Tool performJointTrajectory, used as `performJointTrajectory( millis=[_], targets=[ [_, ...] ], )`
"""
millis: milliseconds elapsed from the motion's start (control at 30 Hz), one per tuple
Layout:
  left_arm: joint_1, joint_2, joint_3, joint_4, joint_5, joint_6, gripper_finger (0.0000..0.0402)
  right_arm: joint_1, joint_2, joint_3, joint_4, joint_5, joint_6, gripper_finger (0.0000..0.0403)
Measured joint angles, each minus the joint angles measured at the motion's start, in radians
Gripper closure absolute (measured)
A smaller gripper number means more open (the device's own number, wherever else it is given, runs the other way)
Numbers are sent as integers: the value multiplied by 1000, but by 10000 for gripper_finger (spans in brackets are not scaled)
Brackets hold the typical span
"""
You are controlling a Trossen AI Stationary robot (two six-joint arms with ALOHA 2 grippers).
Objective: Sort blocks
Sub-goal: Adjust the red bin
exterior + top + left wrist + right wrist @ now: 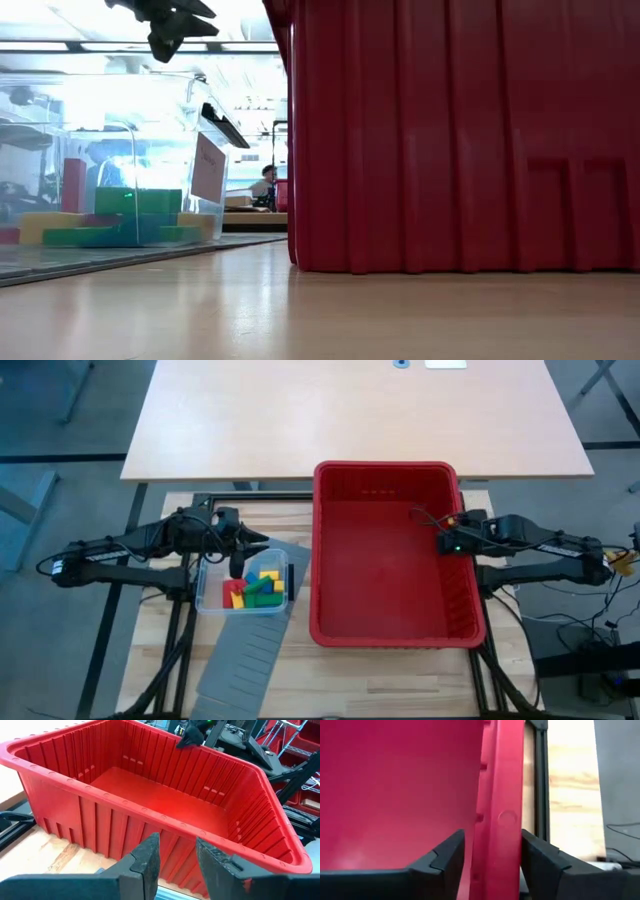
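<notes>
The blocks (255, 589) sit in a clear tub (211, 601) just left of the red bin (390, 635). The left gripper (238, 565) hangs over the tub, fingers a little apart, holding nothing. The right gripper (492, 865) has its fingers around the bin's right wall.

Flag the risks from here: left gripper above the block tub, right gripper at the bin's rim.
1. The right gripper straddles the red bin's right wall with open jaws. Closing or lifting could drag or tip the bin.
2. The left gripper hangs empty over the clear tub. The blocks lie packed together, so a descent might wedge between them or catch two.
3. The tub rests on a grey panel and may slide.
</notes>
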Motion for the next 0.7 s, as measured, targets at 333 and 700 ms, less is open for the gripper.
performJointTrajectory(
  millis=[333,700],
  targets=[
    [0,-1,0,0,1,-1,292,0,88,-34,38,-105,-20,197],
    [0,-1,0,-19,2,1,299,0,135,-36,462,-197,-57,325]
  ],
)
